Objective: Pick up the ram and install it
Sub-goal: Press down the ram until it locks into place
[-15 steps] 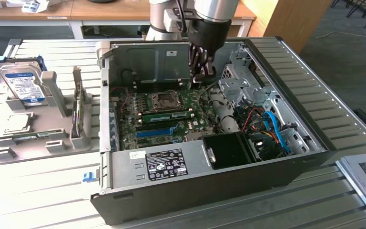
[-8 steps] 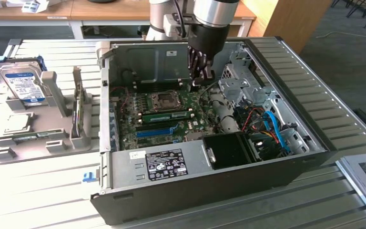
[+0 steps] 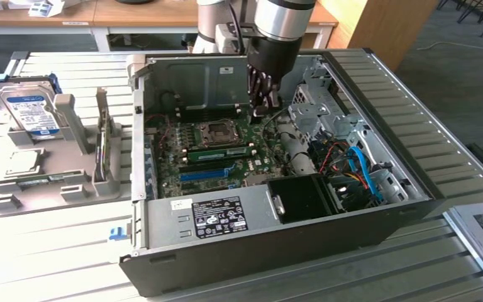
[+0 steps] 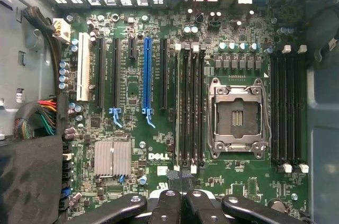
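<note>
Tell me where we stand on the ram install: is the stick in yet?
Looks done: a green ram stick sits in a slot beside the processor socket. In hand: nothing that I can see; the gripper is shut, poised over the end of that slot bank. Left: whether the stick is fully seated and latched cannot be told, so that needs checking.

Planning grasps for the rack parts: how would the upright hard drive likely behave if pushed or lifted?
The hard drive looks like a rigid metal box, so probably stiff and heavy for its size. Standing on edge in the grey rack, it might tip if pushed sideways, though the slot's posts likely steady it.
</note>
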You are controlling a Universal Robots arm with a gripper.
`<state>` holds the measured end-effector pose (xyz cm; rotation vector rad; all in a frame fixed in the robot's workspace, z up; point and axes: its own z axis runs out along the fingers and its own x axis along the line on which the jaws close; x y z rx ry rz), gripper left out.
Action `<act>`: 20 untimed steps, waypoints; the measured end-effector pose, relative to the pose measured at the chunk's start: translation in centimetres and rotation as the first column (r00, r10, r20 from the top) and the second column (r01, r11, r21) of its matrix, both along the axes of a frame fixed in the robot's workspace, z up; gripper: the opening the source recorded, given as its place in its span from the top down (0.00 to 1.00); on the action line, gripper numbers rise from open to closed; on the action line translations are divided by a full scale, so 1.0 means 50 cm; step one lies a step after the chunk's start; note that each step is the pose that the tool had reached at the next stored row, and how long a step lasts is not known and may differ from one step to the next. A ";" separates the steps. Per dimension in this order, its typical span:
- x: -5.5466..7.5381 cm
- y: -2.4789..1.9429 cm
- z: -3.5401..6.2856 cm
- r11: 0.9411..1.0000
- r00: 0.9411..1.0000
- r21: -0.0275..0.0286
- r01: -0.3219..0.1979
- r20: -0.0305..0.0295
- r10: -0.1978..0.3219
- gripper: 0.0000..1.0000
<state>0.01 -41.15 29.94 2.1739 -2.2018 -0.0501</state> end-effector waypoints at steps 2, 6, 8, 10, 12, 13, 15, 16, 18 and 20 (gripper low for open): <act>0.000 0.0000 -0.004 1.000 1.000 0.000 0.000 0.000 0.000 0.90; 0.000 0.0001 -0.012 1.000 1.000 -0.001 0.000 0.000 0.000 0.90; 0.000 0.0000 -0.016 1.000 1.000 -0.002 0.000 0.000 0.000 0.90; 0.000 0.0000 -0.020 1.000 1.000 -0.002 0.000 0.000 0.000 0.90; 0.000 0.0001 -0.024 1.000 1.000 -0.003 0.000 0.000 0.000 0.90; 0.000 0.0001 -0.025 1.000 1.000 -0.003 0.000 0.000 0.000 0.90; 0.000 0.0000 -0.029 1.000 1.000 -0.004 0.000 0.000 0.000 0.90; 0.000 0.0000 -0.031 1.000 1.000 -0.004 0.000 0.000 0.000 0.90; 0.000 0.0000 -0.034 1.000 1.000 -0.005 0.000 0.000 0.000 0.90; 0.000 0.0000 -0.037 1.000 1.000 -0.005 0.000 0.000 0.000 0.90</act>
